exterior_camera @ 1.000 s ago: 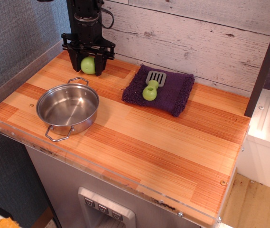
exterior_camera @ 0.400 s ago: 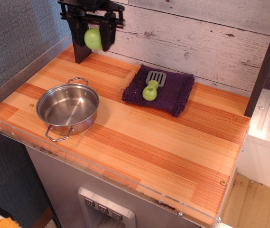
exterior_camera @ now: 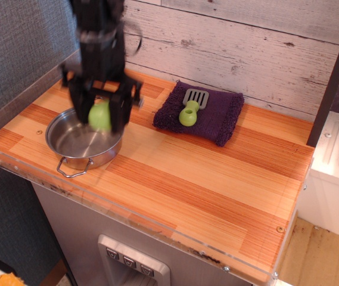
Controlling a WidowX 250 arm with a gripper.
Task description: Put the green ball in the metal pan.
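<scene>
now lower and forward, end effector (exterior_camera: 100,117) over the metal pan (exterior_camera: 81,143), fingers clenched on the green ball (exterior_camera: 100,116)

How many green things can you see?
2. The green ball is held in the robot's hand over the metal pan. The spatula's green handle lies on the purple towel. The arm could hide others.
</scene>
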